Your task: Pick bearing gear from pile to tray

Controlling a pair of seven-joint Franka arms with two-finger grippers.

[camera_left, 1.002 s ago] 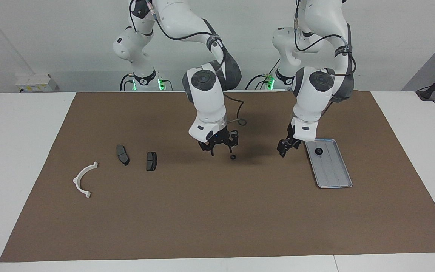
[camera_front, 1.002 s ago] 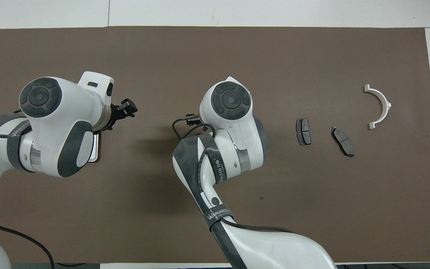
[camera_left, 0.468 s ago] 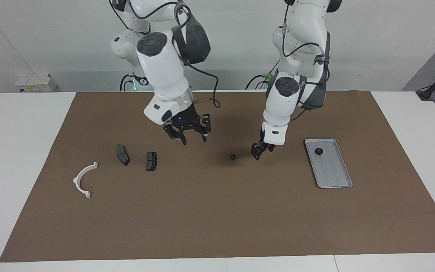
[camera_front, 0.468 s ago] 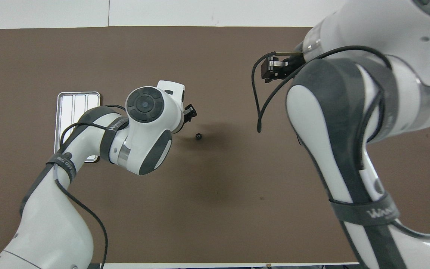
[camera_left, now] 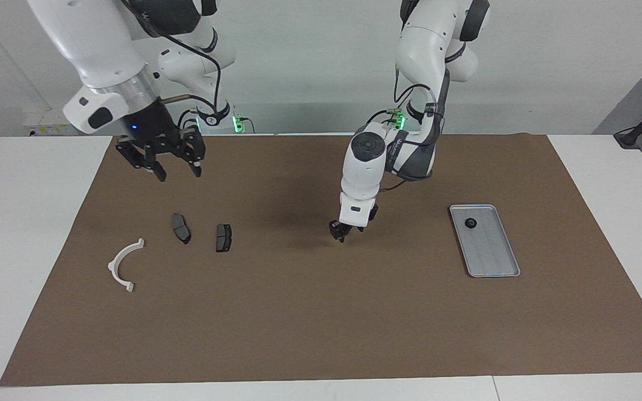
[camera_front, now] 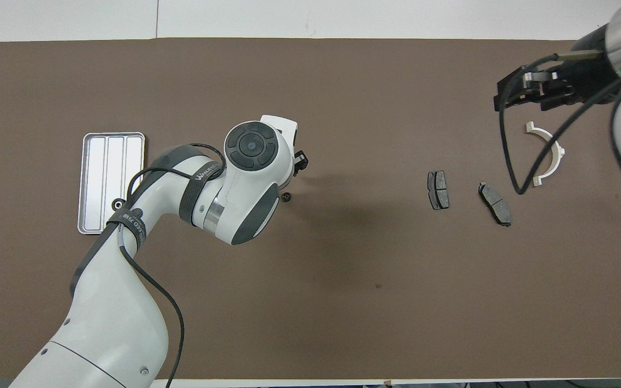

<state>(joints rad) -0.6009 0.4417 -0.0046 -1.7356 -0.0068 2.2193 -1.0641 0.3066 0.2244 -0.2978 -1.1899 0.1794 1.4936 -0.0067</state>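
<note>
A small black bearing gear (camera_front: 287, 197) lies mid-mat, right beside my left arm's wrist in the overhead view. In the facing view my left gripper (camera_left: 339, 234) hangs low at that spot and hides the gear. The light-grey tray (camera_left: 494, 262) sits toward the left arm's end and holds another black gear (camera_left: 470, 224) near its robot-side edge. The pile lies toward the right arm's end: two dark brake pads (camera_left: 181, 228) (camera_left: 223, 238) and a white arc bracket (camera_left: 123, 264). My right gripper (camera_left: 178, 169) is raised high and open, holding nothing, over the mat by the pile.
A brown mat (camera_left: 321, 323) covers most of the white table. A black cable (camera_front: 510, 161) loops down from the right wrist above the pile.
The left gripper swung from beside the tray to the middle and lowered onto the loose gear's spot. The right gripper left the gear, rose and swung to its own end over the pile.
</note>
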